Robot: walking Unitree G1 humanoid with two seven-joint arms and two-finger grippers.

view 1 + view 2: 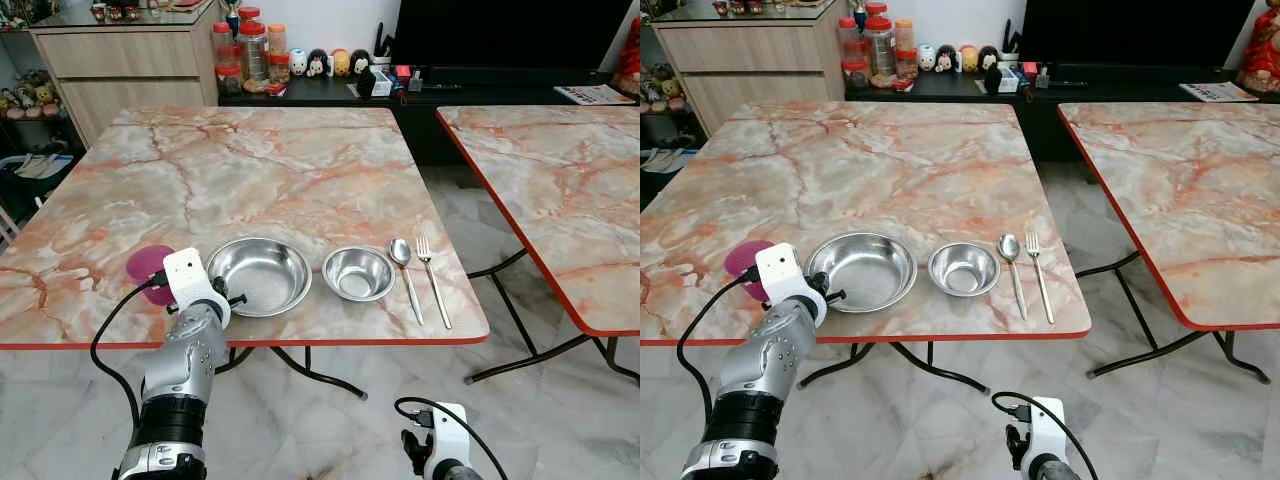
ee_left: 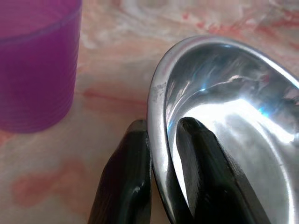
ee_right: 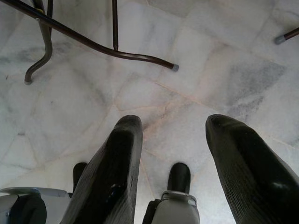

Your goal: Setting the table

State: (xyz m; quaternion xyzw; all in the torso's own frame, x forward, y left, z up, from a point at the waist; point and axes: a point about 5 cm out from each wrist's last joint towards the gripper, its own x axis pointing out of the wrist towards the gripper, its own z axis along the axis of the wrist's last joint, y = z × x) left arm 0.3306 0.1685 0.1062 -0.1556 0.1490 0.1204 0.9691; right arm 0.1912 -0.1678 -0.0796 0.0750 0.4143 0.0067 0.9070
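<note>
A large steel bowl (image 1: 260,274) sits near the front edge of the marble table (image 1: 250,170). My left gripper (image 2: 161,140) is shut on the large steel bowl's left rim, one finger inside and one outside. A purple cup (image 1: 146,268) stands just left of that gripper, partly hidden behind the wrist. To the right lie a small steel bowl (image 1: 358,273), a spoon (image 1: 404,272) and a fork (image 1: 433,280) in a row. My right gripper (image 3: 175,140) hangs open below table height, over the floor.
A second marble table (image 1: 560,190) stands to the right, with a gap of tiled floor (image 1: 470,240) between. Behind are a wooden cabinet (image 1: 120,60) and a dark shelf (image 1: 330,92) with jars and figurines. Black table legs (image 3: 93,44) cross the floor.
</note>
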